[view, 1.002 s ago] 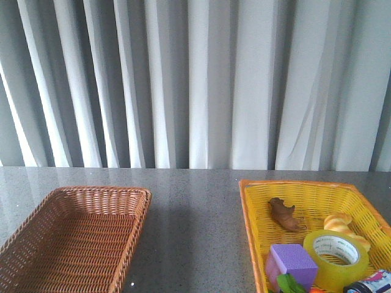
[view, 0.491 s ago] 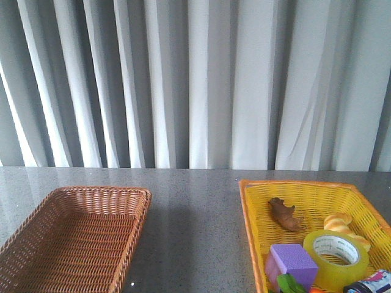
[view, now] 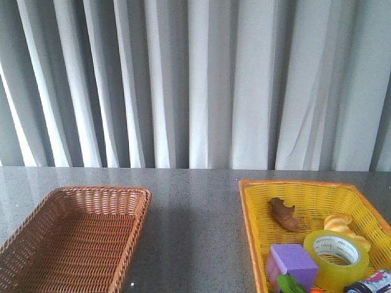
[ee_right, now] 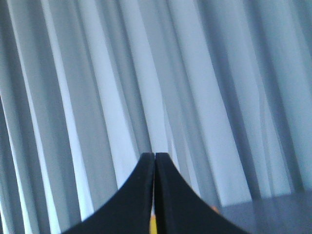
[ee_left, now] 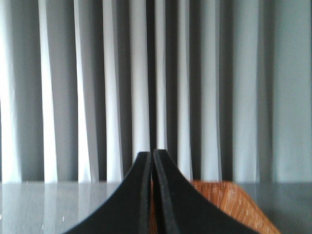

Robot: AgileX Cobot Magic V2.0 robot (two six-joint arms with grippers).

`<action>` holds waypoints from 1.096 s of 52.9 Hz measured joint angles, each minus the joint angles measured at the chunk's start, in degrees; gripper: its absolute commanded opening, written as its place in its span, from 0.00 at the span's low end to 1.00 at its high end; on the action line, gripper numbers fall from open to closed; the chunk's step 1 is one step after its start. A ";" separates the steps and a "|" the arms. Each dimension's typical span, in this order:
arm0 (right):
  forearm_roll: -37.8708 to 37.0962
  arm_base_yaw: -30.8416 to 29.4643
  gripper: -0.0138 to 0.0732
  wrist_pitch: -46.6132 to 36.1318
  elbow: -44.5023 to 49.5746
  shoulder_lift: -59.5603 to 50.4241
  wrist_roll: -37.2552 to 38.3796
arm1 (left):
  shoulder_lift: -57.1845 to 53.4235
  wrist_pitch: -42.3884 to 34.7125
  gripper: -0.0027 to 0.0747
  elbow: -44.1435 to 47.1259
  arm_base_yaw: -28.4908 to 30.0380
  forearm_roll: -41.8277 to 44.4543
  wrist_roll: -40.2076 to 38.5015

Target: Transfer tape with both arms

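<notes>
Glossy translucent tape (view: 336,257); woven wicker baskets (view: 73,238), (view: 256,220); polished speckled stone table (view: 195,207); matt cloth curtain (view: 195,79).

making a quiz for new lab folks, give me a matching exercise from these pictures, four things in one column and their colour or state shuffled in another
Things:
1. tape
2. block
3. left basket
4. left gripper

Colour or state:
A. brown wicker, nothing inside
B. shut, holding nothing
C. translucent yellow, lying flat in the yellow basket
D. purple, beside the tape

Pairs: 1-C, 2-D, 3-A, 4-B
</notes>
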 measured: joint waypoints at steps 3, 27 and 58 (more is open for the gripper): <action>-2.31 0.00 0.15 -0.34 -3.73 2.17 0.10 | 0.00 -0.73 0.03 -2.80 0.00 0.00 0.00; -17.39 4.38 0.15 15.35 -36.48 37.40 5.53 | 31.83 8.05 0.03 -35.95 -3.51 0.00 2.99; -19.11 6.63 0.15 30.51 -48.64 62.98 5.53 | 60.97 21.91 0.03 -51.23 -3.64 0.00 2.99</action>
